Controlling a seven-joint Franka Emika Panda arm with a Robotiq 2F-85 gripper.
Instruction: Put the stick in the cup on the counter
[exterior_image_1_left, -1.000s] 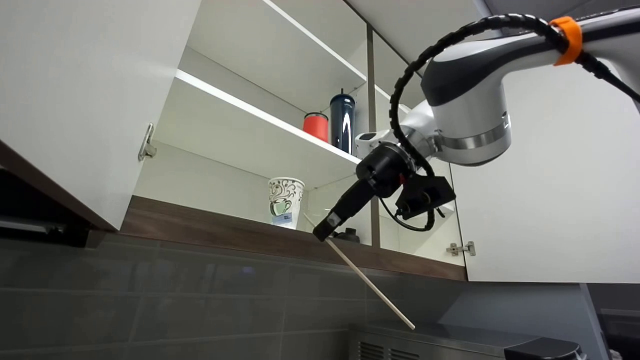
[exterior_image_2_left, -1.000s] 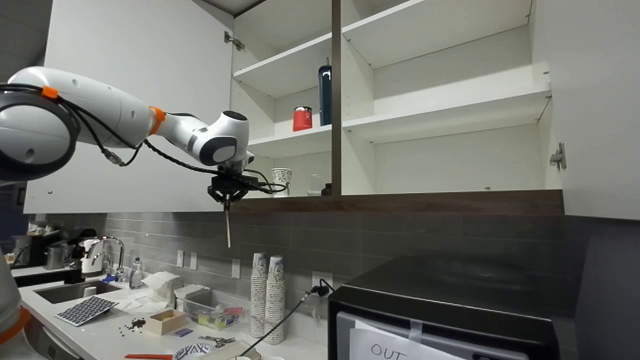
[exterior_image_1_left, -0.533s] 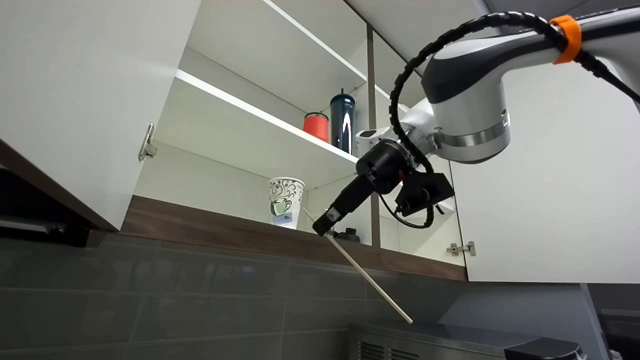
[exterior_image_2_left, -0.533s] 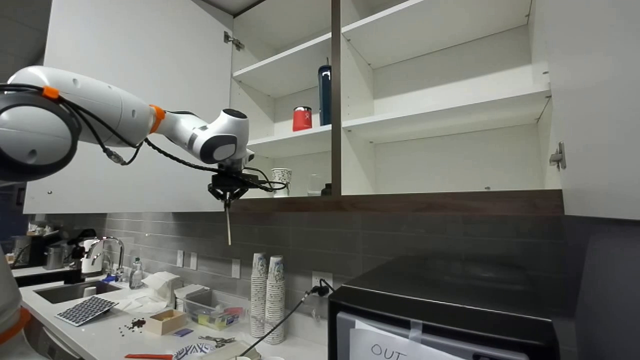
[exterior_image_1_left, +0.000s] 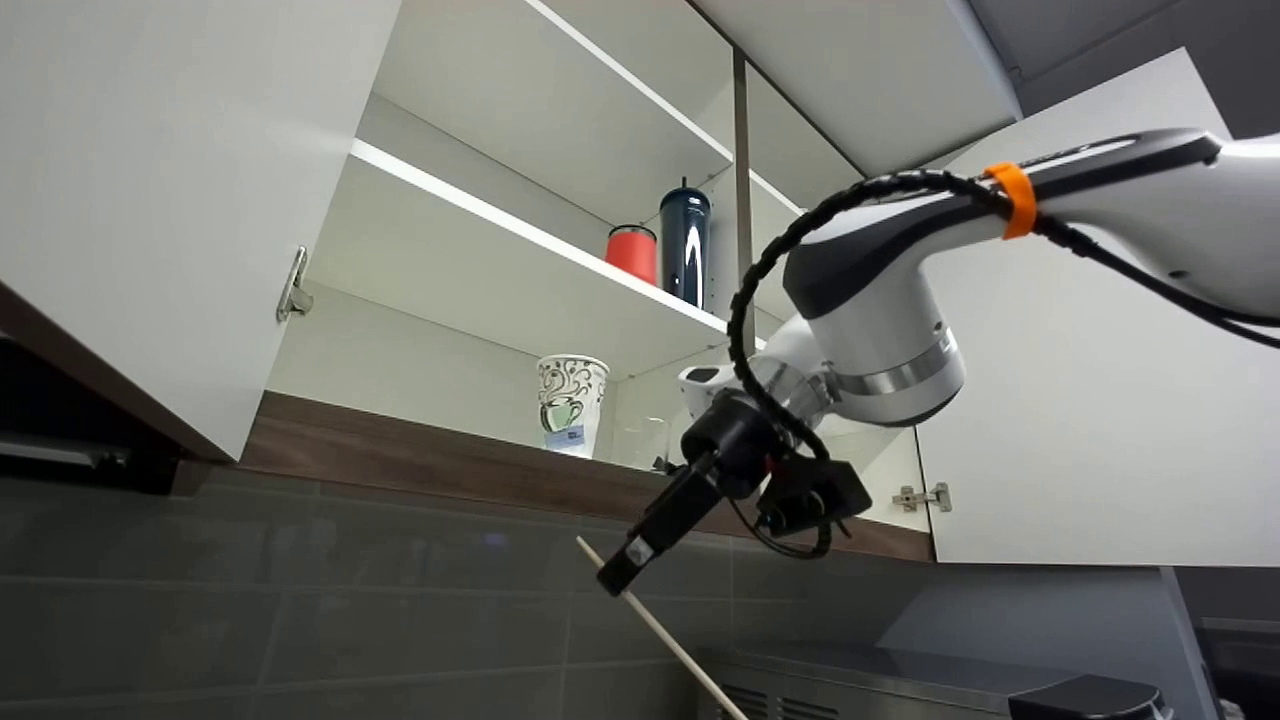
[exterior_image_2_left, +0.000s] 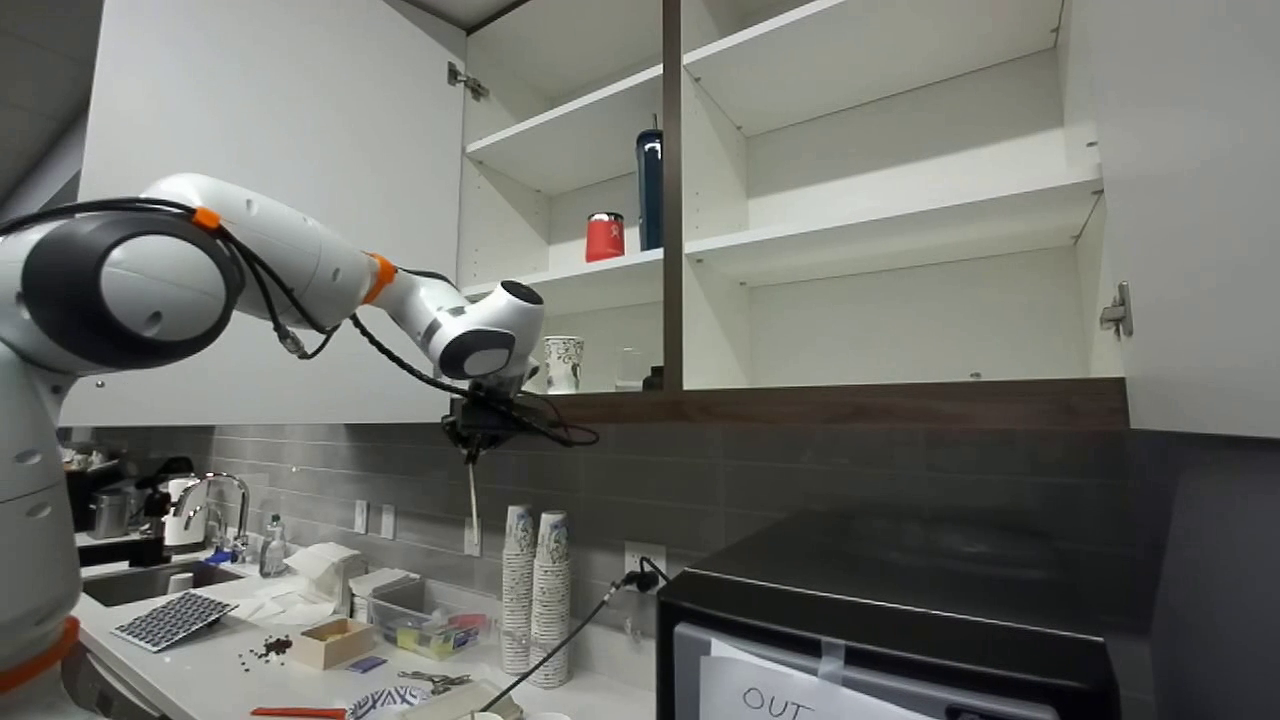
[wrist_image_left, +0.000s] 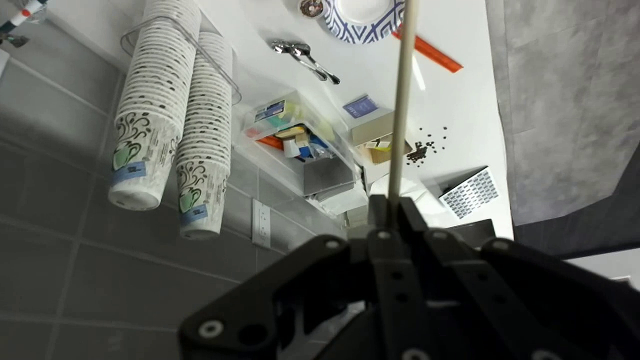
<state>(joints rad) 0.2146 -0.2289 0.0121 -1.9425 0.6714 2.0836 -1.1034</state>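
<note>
Clearly, the tall cupboard (exterior_image_2_left: 900, 405) is the biggest thing, and its doors (exterior_image_2_left: 280, 120) are swung out wide. Down below is the long white table (wrist_image_left: 467, 100). In an exterior view, the white robot arm (exterior_image_2_left: 280, 245) reaches in from the left, in front of the cupboard. Also in an exterior view, a big black box (exterior_image_2_left: 900, 560) is at the near right, with a paper (exterior_image_2_left: 730, 690) on its front that says OUT. Left of the box, two tall stacks of paper cups (exterior_image_2_left: 517, 600) stand side by side on the table.

Next is the end effector (wrist_image_left: 394, 212). In both exterior views it looks lower than the cupboard's brown bottom edge (exterior_image_1_left: 400, 455). Its two black fingers (wrist_image_left: 378, 215) are squeezed tight on the stick (exterior_image_1_left: 688, 660).

A tall dark blue bottle (exterior_image_1_left: 685, 250) stands on a shelf (exterior_image_1_left: 540, 239). The white cup (exterior_image_1_left: 572, 405) with curly dark swirls stands upright in the bottom of the cupboard, apart from the stick. A red cup (exterior_image_1_left: 632, 255) is just left of the bottle. The stick is very thin and hangs at a slant, with a short bit above the fingers and a longer bit below. On the table lie two shiny spoons (wrist_image_left: 300, 48) and some tiny dark bits (wrist_image_left: 416, 155).
</note>
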